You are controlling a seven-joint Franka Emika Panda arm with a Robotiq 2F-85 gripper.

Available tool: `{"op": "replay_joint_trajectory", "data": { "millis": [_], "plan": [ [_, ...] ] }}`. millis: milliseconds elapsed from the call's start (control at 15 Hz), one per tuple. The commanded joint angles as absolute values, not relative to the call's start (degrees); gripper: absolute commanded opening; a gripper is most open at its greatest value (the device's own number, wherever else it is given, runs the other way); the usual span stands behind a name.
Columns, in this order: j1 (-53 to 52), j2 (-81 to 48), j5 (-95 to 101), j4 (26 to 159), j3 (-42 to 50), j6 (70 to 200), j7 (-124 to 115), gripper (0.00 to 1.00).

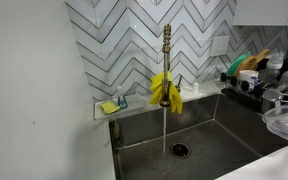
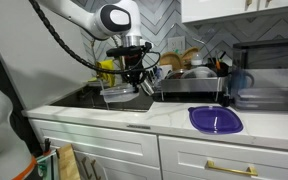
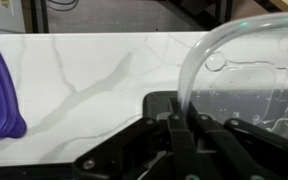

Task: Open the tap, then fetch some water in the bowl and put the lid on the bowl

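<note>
1. Currently the gripper (image 2: 132, 88) is clenched on the bowl (image 2: 118, 96), jaws pinching its rim. In the wrist view the black fingers (image 3: 177, 128) sit closed against the clear wall.
2. Bowl: held off the surface over the sink, below the wrist. In the wrist view it fills the right side, with pale veined counter behind it.
3. Bowl wall shows glints and one round bubble-like spot. Whether water lies inside, I cannot tell.
4. Tap (image 1: 167, 45): brass, upright behind the sink (image 1: 229, 135), against the chevron tile. Yellow rubber gloves (image 1: 165, 90) draped around its lower part.
5. Water (image 1: 165, 128): thin straight stream from the tap down into the basin, landing just beside the drain (image 1: 179, 150).
6. Lid (image 2: 215, 120): purple, flat on the counter, well apart from the bowl. In the wrist view only its edge shows, at the left margin.
7. Dish rack (image 2: 189, 70): at the back of the counter, between the gripper and a clear container at the far end, loaded with wooden and light-coloured items.
8. Tray (image 1: 111, 105) with something yellow in it stands on the ledge near the tap.
9. Arm (image 2: 79, 22): white, arching in from the upper corner down to the gripper.
10. White cabinets below the counter; a gold handle (image 2: 231, 168) shows on one drawer.
</note>
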State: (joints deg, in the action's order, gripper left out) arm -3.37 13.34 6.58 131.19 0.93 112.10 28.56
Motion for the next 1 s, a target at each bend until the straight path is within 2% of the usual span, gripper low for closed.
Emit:
{"op": "replay_joint_trajectory", "data": {
  "millis": [0, 467, 533, 800, 867, 933],
  "plan": [
    [-1.1, 14.45, 9.11, 134.85, 3.65, 116.77, 30.88, 0.02],
    [2.9, 11.6, 6.38, 137.8, 9.66, 130.56, 34.4, 0.02],
    [2.4, 12.18, 7.51, 136.8, 8.59, 127.58, 33.83, 0.07],
    [3.18, 11.17, 7.38, 136.93, 9.25, 129.35, 33.83, 0.07],
    [3.44, 10.47, 8.24, 136.74, 9.37, 130.11, 33.96, 0.02],
    [3.57, 9.5, 7.71, 136.35, 10.0, 131.23, 35.51, 0.02]
  ]
}}
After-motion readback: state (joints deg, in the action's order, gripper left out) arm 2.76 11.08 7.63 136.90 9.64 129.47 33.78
